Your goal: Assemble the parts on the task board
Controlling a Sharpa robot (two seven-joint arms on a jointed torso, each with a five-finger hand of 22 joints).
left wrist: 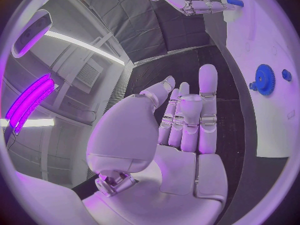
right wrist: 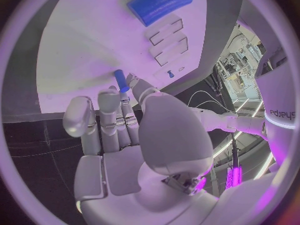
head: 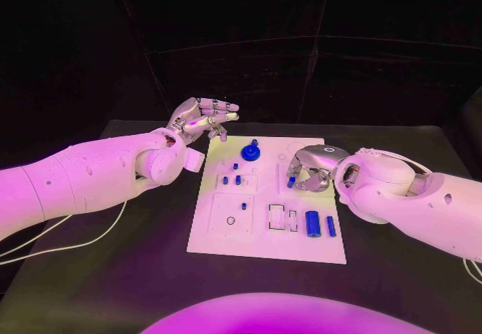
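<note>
1 blue peg (right wrist: 120,80), half hidden, pinched by right robot hand (head: 309,170).

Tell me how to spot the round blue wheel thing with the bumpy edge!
Find the white task board in the middle of the black table. Go to its far end, near the left hand. The blue gear sits there: round and toothed, while the other blue parts are small pegs or plain cylinders.
</note>
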